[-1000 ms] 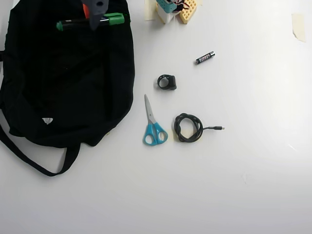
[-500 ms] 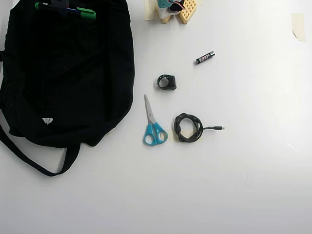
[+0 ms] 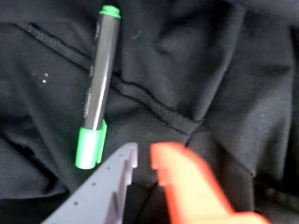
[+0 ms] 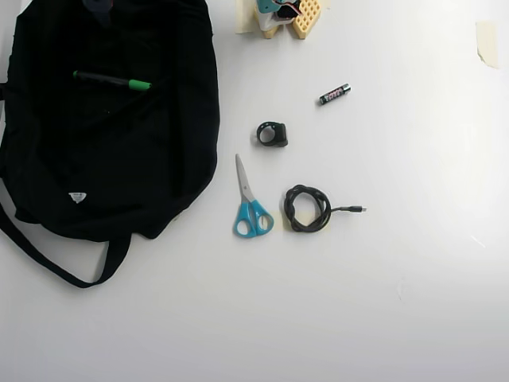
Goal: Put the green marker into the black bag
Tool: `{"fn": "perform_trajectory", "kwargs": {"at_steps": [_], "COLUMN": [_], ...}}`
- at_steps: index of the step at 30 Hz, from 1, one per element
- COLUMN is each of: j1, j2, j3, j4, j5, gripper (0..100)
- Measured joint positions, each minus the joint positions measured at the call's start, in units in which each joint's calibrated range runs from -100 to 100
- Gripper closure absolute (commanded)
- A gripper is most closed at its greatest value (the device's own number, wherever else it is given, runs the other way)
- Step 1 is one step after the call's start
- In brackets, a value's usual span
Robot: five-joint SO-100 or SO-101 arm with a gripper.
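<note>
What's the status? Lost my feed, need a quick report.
Tool open, empty, just clear of the marker's cap. Green marker lying on the black bag, released. Nothing in the way.

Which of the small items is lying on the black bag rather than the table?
The green marker, alone on the black bag; scissors, battery and cable lie on the table.

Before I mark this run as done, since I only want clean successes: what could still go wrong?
1. The marker lies on top of the black fabric of the bag; whether it sits inside the opening or merely on the cloth cannot be told, so it may not count.
2. In the wrist view the open gripper sits close to the marker's green cap; pulling back could nudge it and roll it across the folds.
</note>
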State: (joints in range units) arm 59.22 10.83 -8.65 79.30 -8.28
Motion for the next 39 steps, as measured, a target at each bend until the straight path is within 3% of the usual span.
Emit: {"fn": "perform_trajectory", "kwargs": {"at_steps": [7,10,18,24,35,39], "j1": [-11.61,-18.52,-49.23,-56.21,-61.79,-62.97], "j2": [-1.00,-10.88,-31.05,-38.19,-57.04,-60.77], "j3": [0.00,-0.08,0.24,8.73,45.44,53.14], "j4": [8.24,12.54,18.46,18.38,-1.20,-3.18], "j5": [-1.47,-2.30,-2.54,-1.27,-1.12,-0.78], "gripper": [98,98,98,98,98,98]}}
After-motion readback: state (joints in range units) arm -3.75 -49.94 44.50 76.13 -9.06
